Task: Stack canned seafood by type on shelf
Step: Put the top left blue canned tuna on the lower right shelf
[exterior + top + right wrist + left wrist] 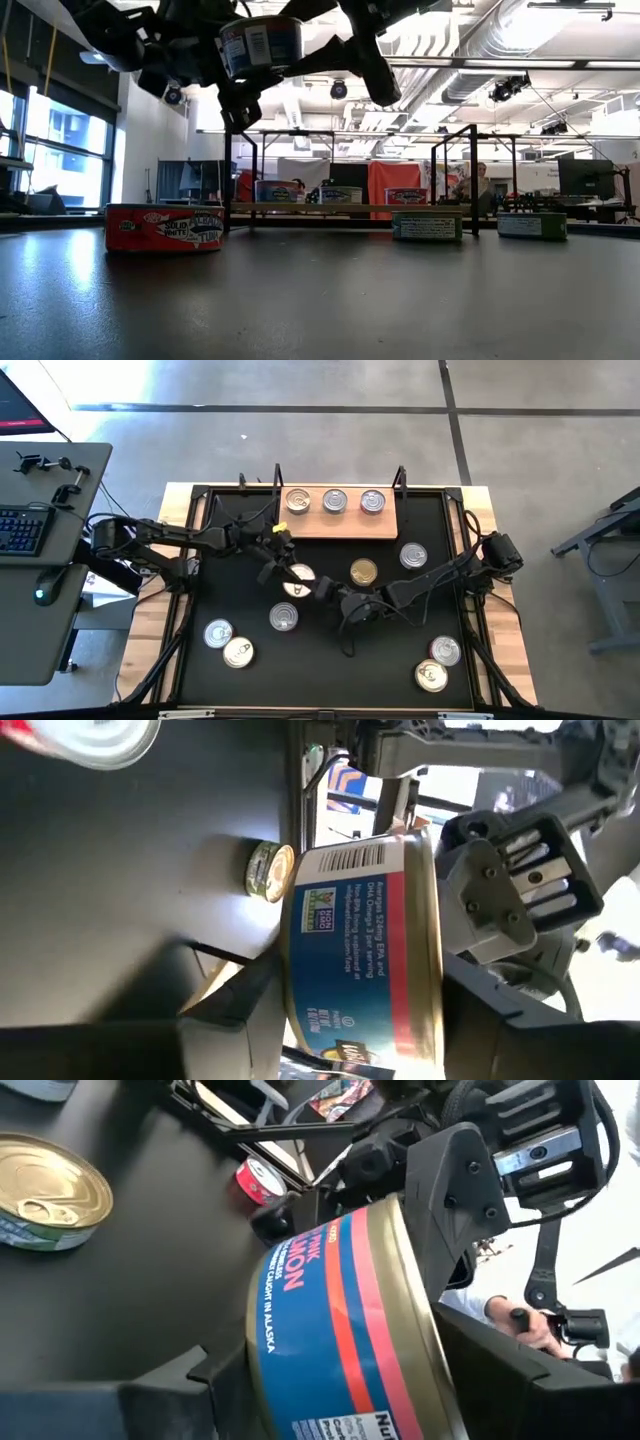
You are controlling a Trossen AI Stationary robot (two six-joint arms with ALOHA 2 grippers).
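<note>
Hanging in the air above the middle of the black mat (230,560), one blue tin (260,45) is clamped between both pincers at once. It is squeezed by the left gripper (285,572) from one side and the right gripper (318,588) from the other. Three tins are seen on the shelf (340,525).
</note>
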